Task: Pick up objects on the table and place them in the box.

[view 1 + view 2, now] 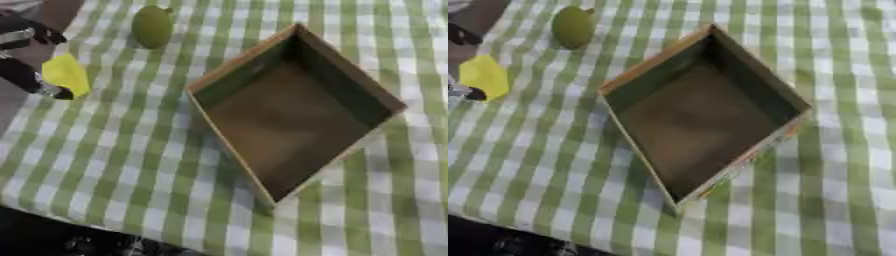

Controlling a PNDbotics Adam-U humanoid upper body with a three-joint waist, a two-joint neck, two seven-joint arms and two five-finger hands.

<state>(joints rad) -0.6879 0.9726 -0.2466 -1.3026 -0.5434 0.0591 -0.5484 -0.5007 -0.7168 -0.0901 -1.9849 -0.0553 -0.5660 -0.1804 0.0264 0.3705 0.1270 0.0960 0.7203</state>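
Observation:
An open, empty cardboard box stands turned like a diamond in the middle of the green-and-white checked cloth. A green rounded fruit lies at the far left, beyond the box. Nearer on the left lies a yellow object. My left hand comes in from the left edge right beside it. One black finger lies along the yellow object's lower left side and another is spread well above it, so the hand is open. The right hand shows in neither view.
A brown shape sits in the top left corner, partly behind my hand. The cloth's near edge runs across the bottom left, dark beyond it. Bare cloth lies in front of the box and to its right.

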